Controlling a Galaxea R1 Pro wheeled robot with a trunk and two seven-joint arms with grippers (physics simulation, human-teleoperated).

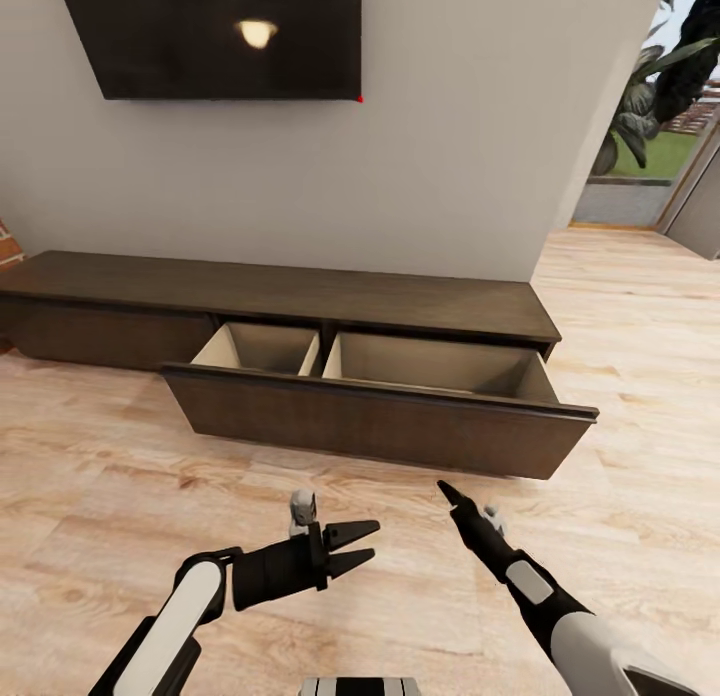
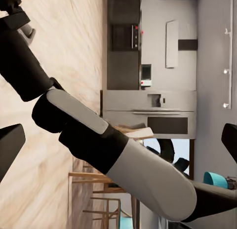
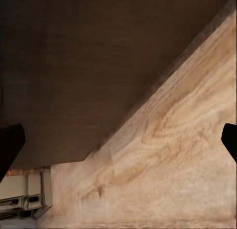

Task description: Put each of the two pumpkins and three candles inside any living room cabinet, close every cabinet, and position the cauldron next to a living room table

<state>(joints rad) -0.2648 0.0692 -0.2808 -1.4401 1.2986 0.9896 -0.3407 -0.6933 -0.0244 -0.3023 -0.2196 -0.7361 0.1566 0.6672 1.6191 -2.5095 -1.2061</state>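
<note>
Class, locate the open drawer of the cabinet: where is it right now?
In the head view the open drawer juts from the right half of the long dark cabinet, below the wall TV, just ahead of both end effectors on the wooden floor.

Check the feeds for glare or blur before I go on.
Head view: sharp, one lamp reflection on the TV, drawer insides evenly lit. Right wrist view: soft, the dark drawer front close up and murky. Left wrist view: sharp, right arm across it.
</note>
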